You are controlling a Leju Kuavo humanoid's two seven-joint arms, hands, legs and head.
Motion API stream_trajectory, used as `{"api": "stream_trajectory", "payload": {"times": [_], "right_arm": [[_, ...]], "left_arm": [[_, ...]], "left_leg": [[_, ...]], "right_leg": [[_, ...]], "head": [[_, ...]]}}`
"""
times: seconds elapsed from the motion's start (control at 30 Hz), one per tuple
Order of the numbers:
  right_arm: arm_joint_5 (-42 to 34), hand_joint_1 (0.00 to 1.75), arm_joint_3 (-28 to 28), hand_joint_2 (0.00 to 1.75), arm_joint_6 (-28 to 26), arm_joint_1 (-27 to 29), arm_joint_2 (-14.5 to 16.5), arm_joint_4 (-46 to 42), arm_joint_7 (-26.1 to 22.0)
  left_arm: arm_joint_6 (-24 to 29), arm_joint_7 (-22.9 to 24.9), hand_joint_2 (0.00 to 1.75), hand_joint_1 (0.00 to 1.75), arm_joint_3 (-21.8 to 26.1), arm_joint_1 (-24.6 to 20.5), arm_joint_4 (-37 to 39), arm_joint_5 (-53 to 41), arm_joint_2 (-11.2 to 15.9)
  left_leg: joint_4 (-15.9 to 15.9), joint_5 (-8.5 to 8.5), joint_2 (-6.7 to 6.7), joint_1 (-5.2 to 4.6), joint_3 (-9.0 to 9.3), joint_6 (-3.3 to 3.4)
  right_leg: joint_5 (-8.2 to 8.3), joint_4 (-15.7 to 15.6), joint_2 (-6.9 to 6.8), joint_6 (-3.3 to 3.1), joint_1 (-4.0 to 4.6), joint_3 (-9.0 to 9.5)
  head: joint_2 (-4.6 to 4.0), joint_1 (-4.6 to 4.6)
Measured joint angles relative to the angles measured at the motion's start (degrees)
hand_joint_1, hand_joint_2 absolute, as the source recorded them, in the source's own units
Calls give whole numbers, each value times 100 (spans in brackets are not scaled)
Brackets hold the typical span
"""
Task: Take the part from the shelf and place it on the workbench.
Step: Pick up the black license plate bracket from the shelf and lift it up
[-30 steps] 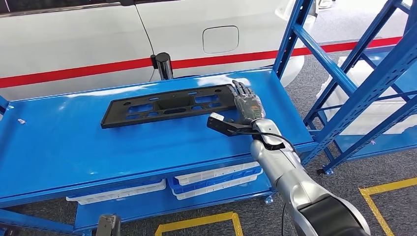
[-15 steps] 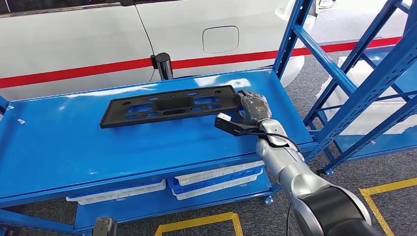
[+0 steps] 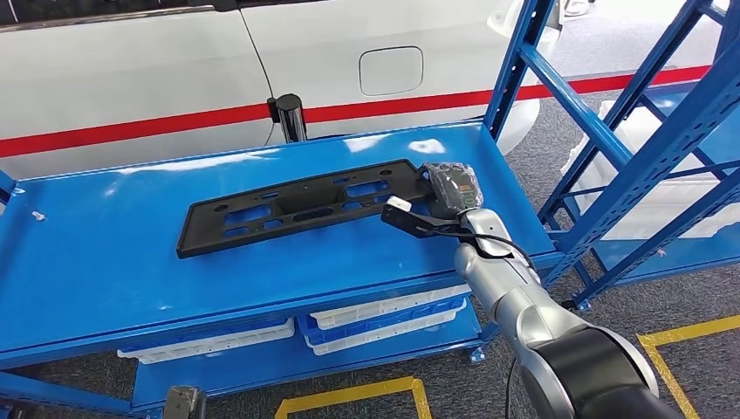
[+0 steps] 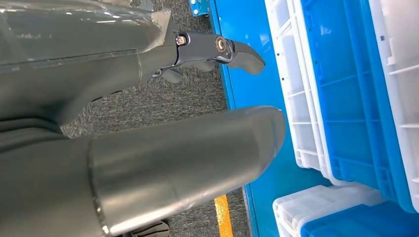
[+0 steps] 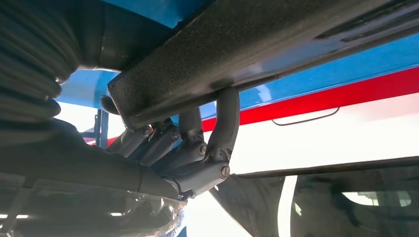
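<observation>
A white car body with a red stripe and a fuel flap stands beyond the fingers, behind the glossy blue table. Blue racking rises just beside the fingers. Below them lie grey carpet floor, yellow floor lines and white-and-blue bins.
</observation>
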Motion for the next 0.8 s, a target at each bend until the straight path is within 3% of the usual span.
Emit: {"api": "stream_trajectory", "payload": {"times": [0.23,0.37,0.5,0.6,0.8], "right_arm": [[-202,175,-2,175,-129,83,-24,-131,-226],[-310,175,-6,175,-128,431,-104,-737,-254],[-354,175,-7,175,-43,945,-285,-1852,-149],[-489,175,-7,175,132,1457,-535,-3206,-58],[-620,175,-20,175,374,2016,-933,-5128,7]], "left_arm": [[168,-203,0,0,-41,2,0,78,-15],[527,-410,0,0,-108,7,0,49,-90],[884,-538,0,0,-163,16,0,34,-177],[1199,-674,0,0,-197,26,-2,93,-228],[1233,-764,0,0,-209,38,-5,176,-266]], "left_leg": [[0,0,-1,1,2,0],[0,0,-2,1,-3,0],[0,0,-5,-2,-10,1],[0,-2,-13,-5,-21,4],[0,-15,-5,-7,-21,21]], "right_leg": [[0,0,-1,0,0,-1],[0,0,-2,0,1,-3],[-1,0,-3,1,1,-7],[-3,0,-8,4,1,-12],[-4,-1,-2,5,-1,-13]], "head": [[0,0],[0,0],[0,0],[0,0],[0,0]]}}
